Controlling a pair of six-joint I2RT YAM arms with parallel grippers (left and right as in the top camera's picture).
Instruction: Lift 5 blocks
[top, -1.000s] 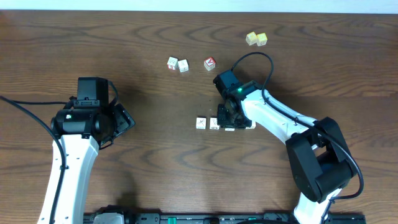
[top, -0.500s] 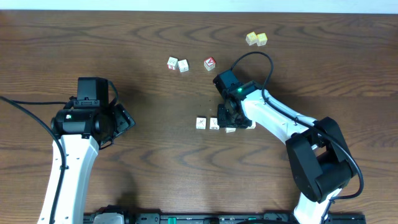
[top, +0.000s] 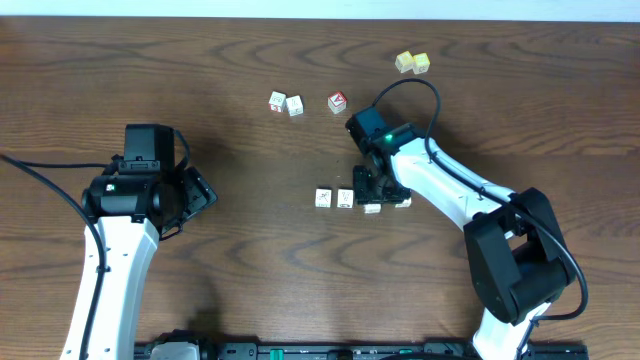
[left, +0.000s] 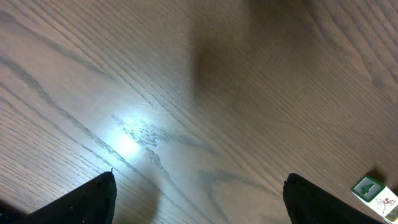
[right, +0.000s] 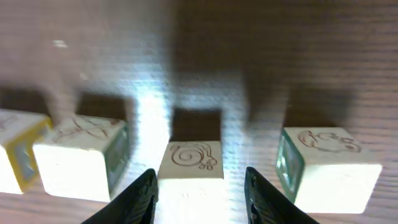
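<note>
Quick look at the worktop, using the red-faced cube as my reference point.

Four little whitish blocks sit in a loose row on the near side of it, toward the arm bases. There's the leftmost block, the second block just beside it, then the third block and the fourth block. All four are flat on the wood, none lifted.

The right fingers are down over that row, nearer than the red-faced cube and a touch to its right. They straddle the third block, the one with a snail-ish spiral drawn on top. From the wrist camera they look released. There's one finger on either side, with a sliver of gap on one side and a clearer gap on the other, so nothing is gripped. The neighbouring blocks stand apart from the fingers.

Two more whitish blocks sit side by side just left of the red-faced cube. Two pale yellow cubes lie beyond it to the right, right up against each other.

The left fingers hang well off to the left of the red-faced cube and nearer the bases. They're spread wide with only bare wood between them. A green-faced cube marked 4 peeks into the corner of that wrist view, and I can't tell which one on the worktop it is.
</note>
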